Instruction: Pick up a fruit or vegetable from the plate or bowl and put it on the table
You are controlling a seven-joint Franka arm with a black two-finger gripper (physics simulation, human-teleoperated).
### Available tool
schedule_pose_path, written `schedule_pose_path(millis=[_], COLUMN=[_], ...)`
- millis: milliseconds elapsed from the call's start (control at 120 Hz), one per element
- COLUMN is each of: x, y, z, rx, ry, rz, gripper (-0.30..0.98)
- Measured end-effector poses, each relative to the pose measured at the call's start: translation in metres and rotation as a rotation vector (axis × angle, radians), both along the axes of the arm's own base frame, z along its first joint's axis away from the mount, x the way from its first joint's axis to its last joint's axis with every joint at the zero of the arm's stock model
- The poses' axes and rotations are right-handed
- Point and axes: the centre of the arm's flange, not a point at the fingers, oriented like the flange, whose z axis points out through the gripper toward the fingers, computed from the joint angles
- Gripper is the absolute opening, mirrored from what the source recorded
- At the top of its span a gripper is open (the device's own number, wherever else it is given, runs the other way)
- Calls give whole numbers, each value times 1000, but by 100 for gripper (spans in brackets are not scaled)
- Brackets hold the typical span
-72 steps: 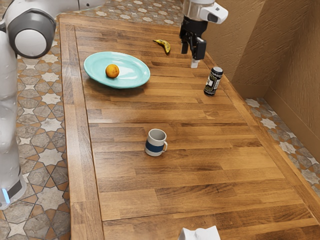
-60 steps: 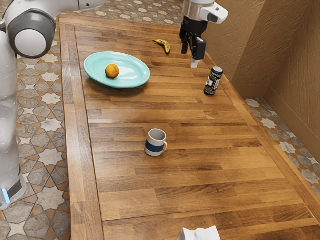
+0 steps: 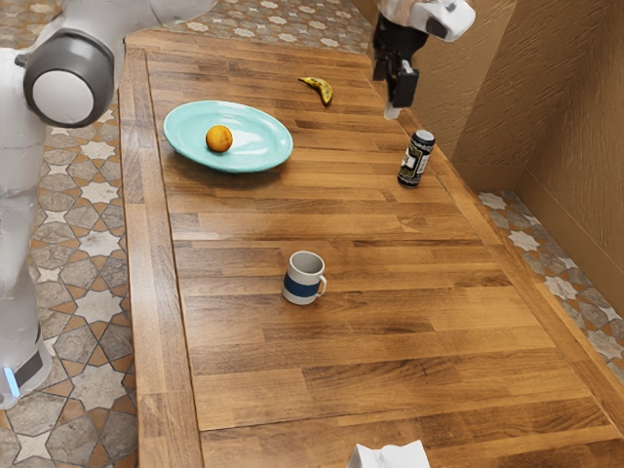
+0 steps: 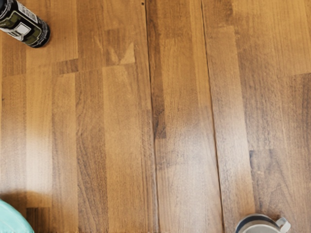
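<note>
In the exterior view my gripper (image 3: 390, 95) hangs above the table near its far right edge, behind the can. Its fingers stand open, with nothing between them. An orange (image 3: 219, 138) rests on the oval turquoise plate (image 3: 264, 146), well to the exterior view's left of the gripper. The wrist view catches a piece of the plate's rim (image 4: 12, 219). A yellow banana (image 3: 320, 90) lies on the bare wood of the table (image 3: 322, 205), between plate and gripper but farther back.
A dark can (image 3: 415, 160) stands by the table's edge in front of the gripper; the wrist view has the can (image 4: 26, 23) too. A white and blue mug (image 3: 304, 278) stands mid-table, also in the wrist view as a mug (image 4: 260, 225). A white object (image 3: 390, 455) is nearest the camera.
My hand has moved toward the exterior view's right and slightly higher in that view, and it has tilted. The orange, plate, banana, can and mug have stayed put.
</note>
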Motion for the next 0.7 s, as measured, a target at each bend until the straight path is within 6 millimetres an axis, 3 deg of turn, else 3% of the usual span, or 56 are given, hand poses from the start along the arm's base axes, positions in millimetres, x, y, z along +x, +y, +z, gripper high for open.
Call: schedule_pose_path(millis=[58, 150, 375, 483, 700], x=[22, 38, 33, 34, -27], y=[34, 85, 187, 210, 214], z=[-26, -52, -77, -99, -162], rx=[-68, -156, -214, -231, -257], ry=[35, 60, 74, 98, 142], rz=[51, 145, 384, 447, 548], gripper=[68, 69, 69, 69, 69])
